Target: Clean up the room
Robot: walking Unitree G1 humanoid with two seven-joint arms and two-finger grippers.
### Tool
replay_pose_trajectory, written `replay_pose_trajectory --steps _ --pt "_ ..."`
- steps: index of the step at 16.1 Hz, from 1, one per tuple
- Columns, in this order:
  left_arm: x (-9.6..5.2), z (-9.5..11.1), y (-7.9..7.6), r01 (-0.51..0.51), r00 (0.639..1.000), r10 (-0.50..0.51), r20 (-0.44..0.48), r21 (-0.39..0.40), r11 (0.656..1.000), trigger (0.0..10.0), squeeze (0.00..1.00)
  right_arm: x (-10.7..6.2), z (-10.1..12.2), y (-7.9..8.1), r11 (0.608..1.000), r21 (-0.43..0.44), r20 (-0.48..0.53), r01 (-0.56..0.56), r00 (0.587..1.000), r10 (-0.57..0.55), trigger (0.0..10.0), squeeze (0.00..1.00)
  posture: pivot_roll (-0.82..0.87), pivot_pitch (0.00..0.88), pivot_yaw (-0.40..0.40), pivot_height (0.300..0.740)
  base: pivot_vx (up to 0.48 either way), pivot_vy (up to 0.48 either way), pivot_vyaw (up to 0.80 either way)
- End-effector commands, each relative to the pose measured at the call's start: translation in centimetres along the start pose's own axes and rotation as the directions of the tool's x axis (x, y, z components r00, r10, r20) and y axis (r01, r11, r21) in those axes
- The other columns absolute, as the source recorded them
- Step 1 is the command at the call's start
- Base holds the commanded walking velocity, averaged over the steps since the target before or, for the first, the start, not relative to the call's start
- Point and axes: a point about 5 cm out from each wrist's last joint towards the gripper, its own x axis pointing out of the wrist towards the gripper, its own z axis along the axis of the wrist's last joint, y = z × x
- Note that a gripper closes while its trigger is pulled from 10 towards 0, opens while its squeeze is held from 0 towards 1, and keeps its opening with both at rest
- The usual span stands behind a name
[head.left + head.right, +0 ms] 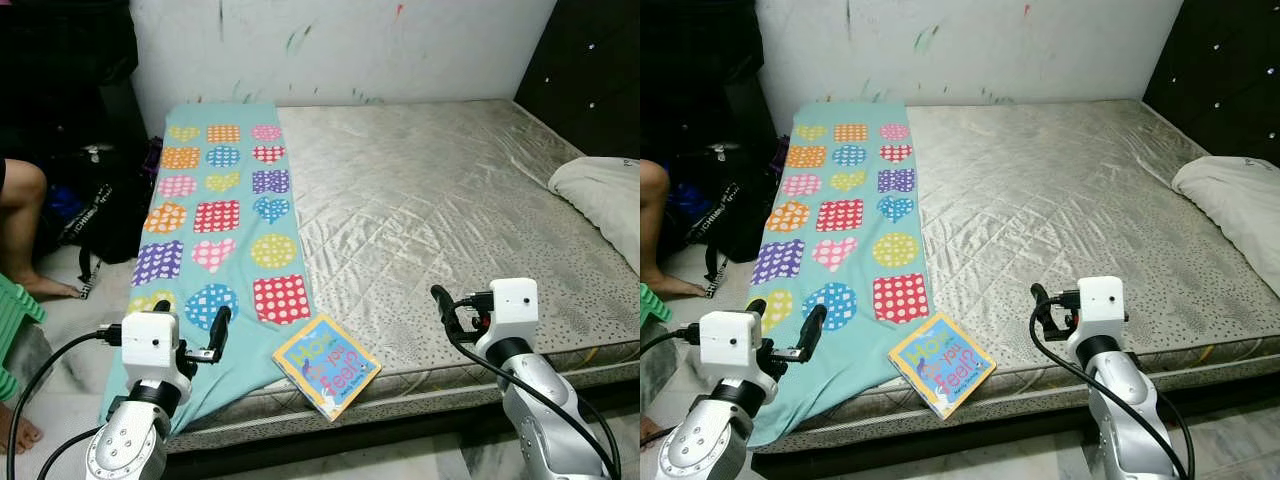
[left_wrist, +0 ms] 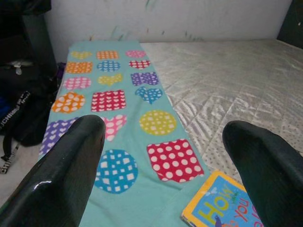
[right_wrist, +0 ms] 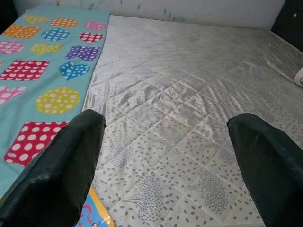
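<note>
Person's leg (image 1: pixel 25 215) cut off at left edge; pillow (image 1: pixel 605 200) cut off at right edge; book (image 2: pixel 222 205) cropped by bottom edge only in the wrist views.

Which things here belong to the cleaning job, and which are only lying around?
Job: book at the mattress edge; patterned cloth; left gripper and right gripper, both open.
Lying about: pillow; black bag; person's leg.

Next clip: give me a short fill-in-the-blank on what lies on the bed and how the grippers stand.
1. The book lies at the mattress edge nearest the robot, between the two ____.
2. The patterned blanket covers the mattress's ____ side.
3. The left gripper and right gripper both have their fingers ____.
4. The white pillow lies on the robot's ____.

Missing words: grippers; left; open; right
</note>
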Motion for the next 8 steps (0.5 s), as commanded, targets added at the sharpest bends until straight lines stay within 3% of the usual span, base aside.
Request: replay_pose_trajectory --steps 1,2,6,7,8 --pt "0.11 -0.14 -0.01 -0.002 1.0 0.002 -0.008 0.0 1.0 10.0 0.0 -0.01 0.71 0.21 1.0 -0.001 0.039 -0.014 0.999 0.014 4.9 1.0 -0.08 0.0 -0.044 0.74 0.0 0.0 0.0" --pt "0.15 -0.15 -0.03 -0.004 1.0 0.004 -0.009 0.0 1.0 10.0 0.0 -0.09 0.8 0.23 1.0 0.008 0.049 -0.014 0.999 0.013 0.0 0.0 -0.08 0.0 -0.045 0.74 0.0 0.0 0.0" --pt "0.33 -0.11 -0.04 -0.006 1.0 0.006 -0.007 0.0 1.0 10.0 0.0 0.09 0.77 0.18 1.0 0.002 0.04 -0.003 0.999 0.003 0.0 0.0 -0.08 0.0 -0.046 0.74 0.0 0.0 0.0" --pt "0.37 -0.12 -0.04 -0.006 1.0 0.006 -0.007 0.001 1.0 10.0 0.0 0.17 0.67 0.21 1.0 -0.002 0.029 -0.003 1.0 0.004 1.9 0.0 -0.08 0.0 -0.046 0.74 0.0 0.0 0.0" --pt "0.42 -0.11 -0.03 -0.005 1.0 0.005 -0.007 0.002 1.0 10.0 0.0 0.16 0.91 0.42 1.0 0.0 0.052 -0.022 0.998 0.022 10.0 0.09 -0.08 0.0 -0.045 0.74 0.0 0.0 0.0"
